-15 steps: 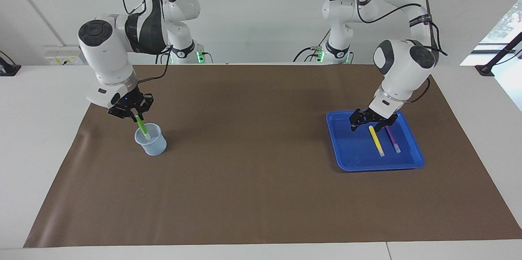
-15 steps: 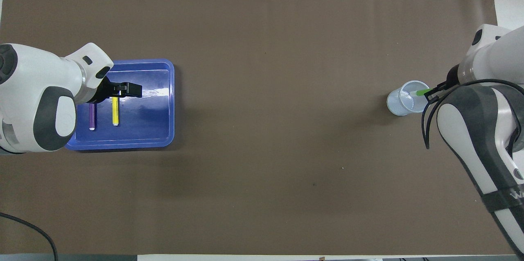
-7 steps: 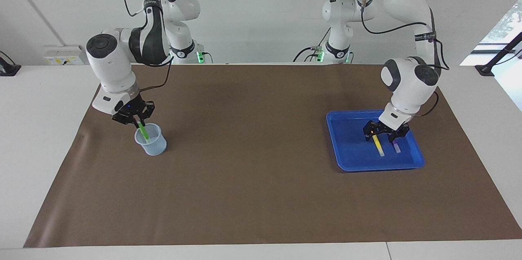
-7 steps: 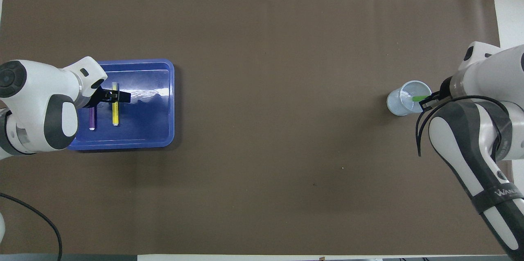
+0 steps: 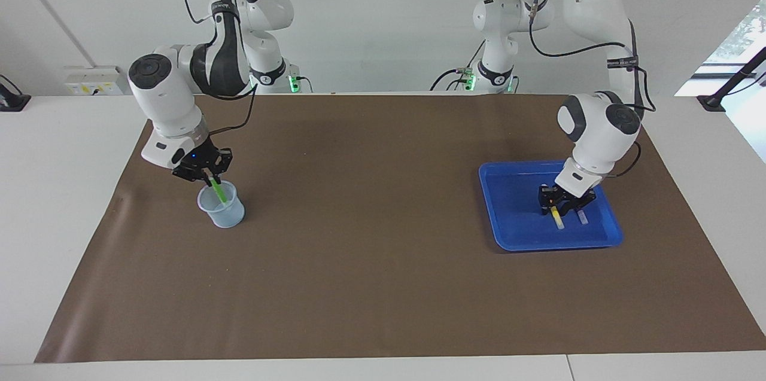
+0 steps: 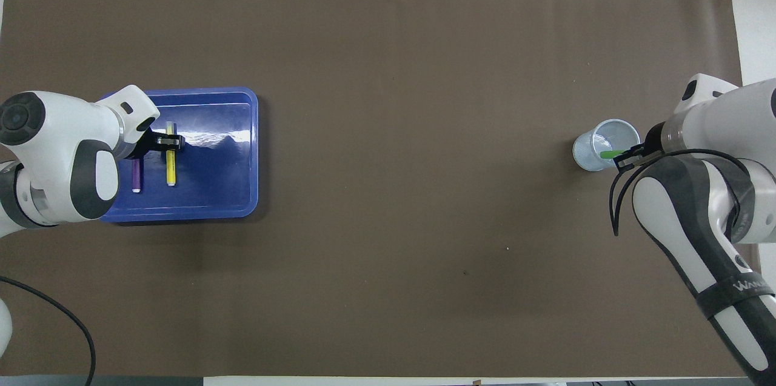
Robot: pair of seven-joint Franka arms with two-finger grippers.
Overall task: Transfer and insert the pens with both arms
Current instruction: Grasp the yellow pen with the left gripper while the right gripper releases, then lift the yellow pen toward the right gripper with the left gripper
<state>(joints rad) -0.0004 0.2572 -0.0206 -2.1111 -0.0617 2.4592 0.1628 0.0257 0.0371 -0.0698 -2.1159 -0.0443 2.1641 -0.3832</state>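
**Ana:** Table (image 5: 383,309) first: brown paper covers it, and the blue tray (image 5: 514,231) sits at the left arm's end. Everything else can be placed from that tray.

**Ben:** Well apart from the tray, at the right arm's end, stands a clear cup (image 5: 222,213). The right gripper (image 5: 210,176) is over its rim, fingers clenched on the top of the green pen (image 5: 219,191), which slants down into the cup.

**Ana:** And the left gripper (image 5: 560,209)?

**Ben:** Down inside the tray, set around the upper part of the yellow pen (image 5: 558,218). Its fingers are still closing around the barrel, not yet grasping it, and the pen lies flat on the tray floor. The purple pen (image 6: 136,175) lies just beside the yellow one, toward the tray's outer wall.

**Ana:** So two steps at once, by the look of it: a drop and a pickup.

**Ben:** Likely. The right gripper should let go only once the green pen's tip rests low in the cup, or the light cup may tip. The left should squeeze squarely across the yellow pen, then lift straight up so it does not nudge the purple one.
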